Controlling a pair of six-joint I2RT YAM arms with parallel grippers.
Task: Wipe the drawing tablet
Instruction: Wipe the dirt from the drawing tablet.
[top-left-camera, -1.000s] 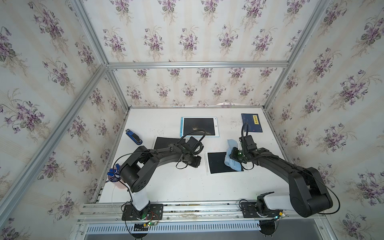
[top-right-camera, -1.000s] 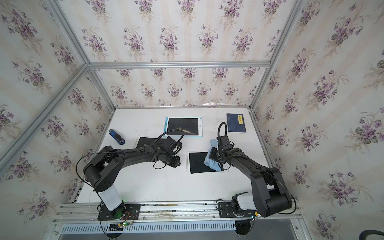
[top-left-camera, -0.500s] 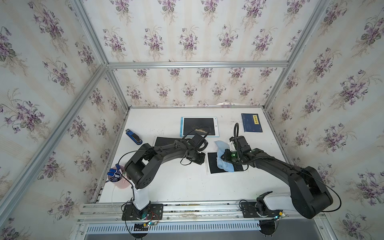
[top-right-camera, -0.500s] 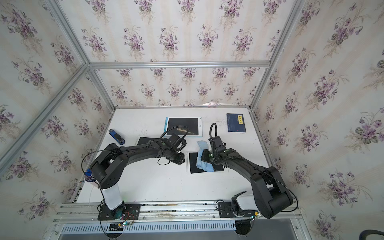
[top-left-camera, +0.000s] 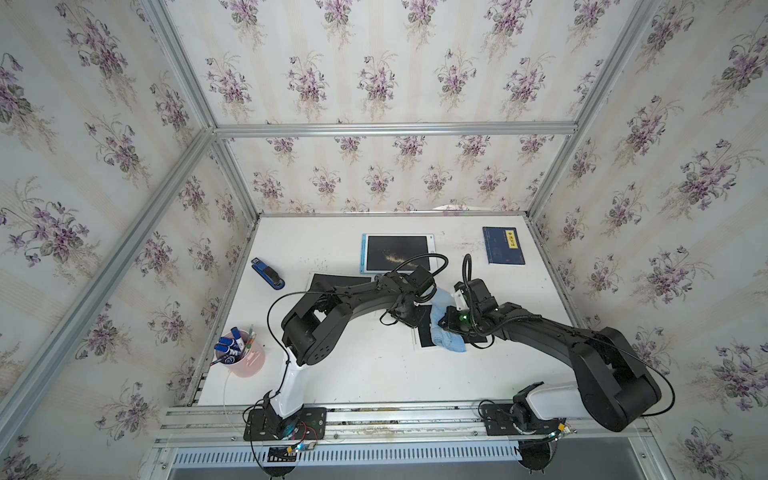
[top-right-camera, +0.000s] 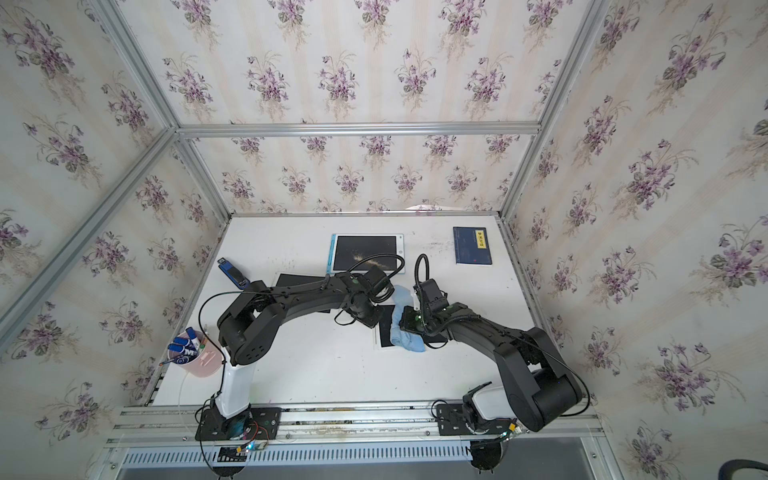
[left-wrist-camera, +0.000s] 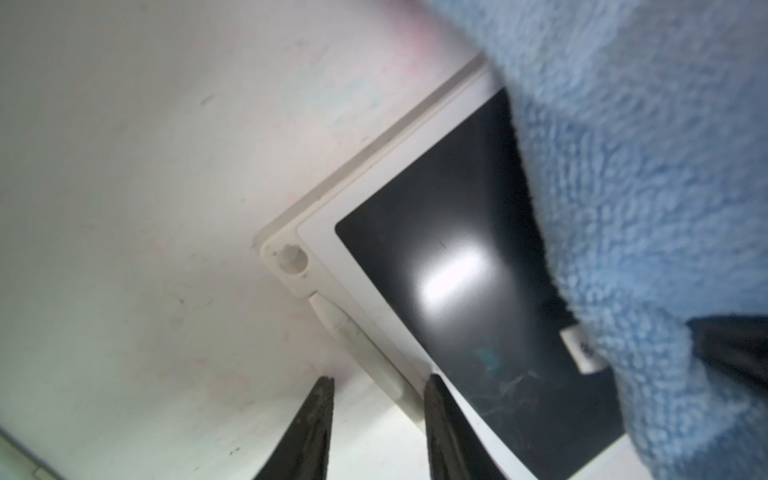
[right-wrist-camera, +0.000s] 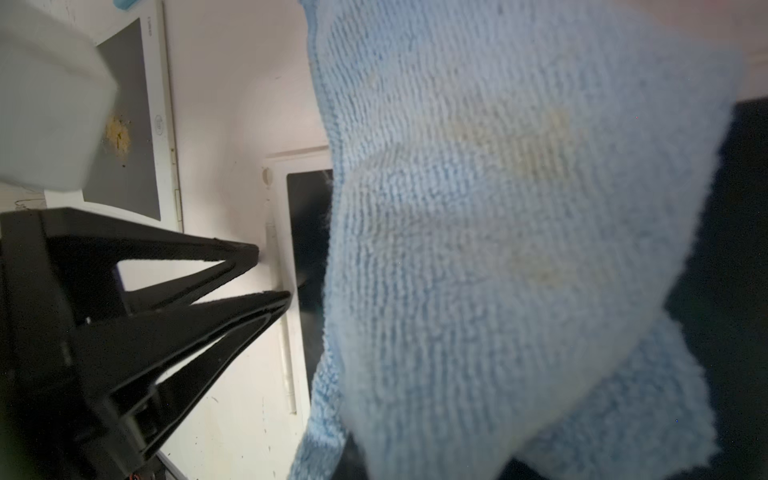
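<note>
Right tool (top-left-camera: 449, 323) pinches the blue cloth (top-left-camera: 448, 340), which lies on the drawing tablet (top-left-camera: 424, 336) at mid-worktop (top-left-camera: 353, 374). Left tool (left-wrist-camera: 380, 378), fingers parted, stands at the tablet's left edge.

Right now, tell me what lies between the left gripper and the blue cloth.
Left wrist view: only the drawing tablet's border and dark screen, between left gripper and blue cloth.

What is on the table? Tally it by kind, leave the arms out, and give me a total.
Drawing tablets: 3
Blue cloth: 1
Blue book: 1
Blue stapler: 1
Pink cup of markers: 1
Total: 7
</note>
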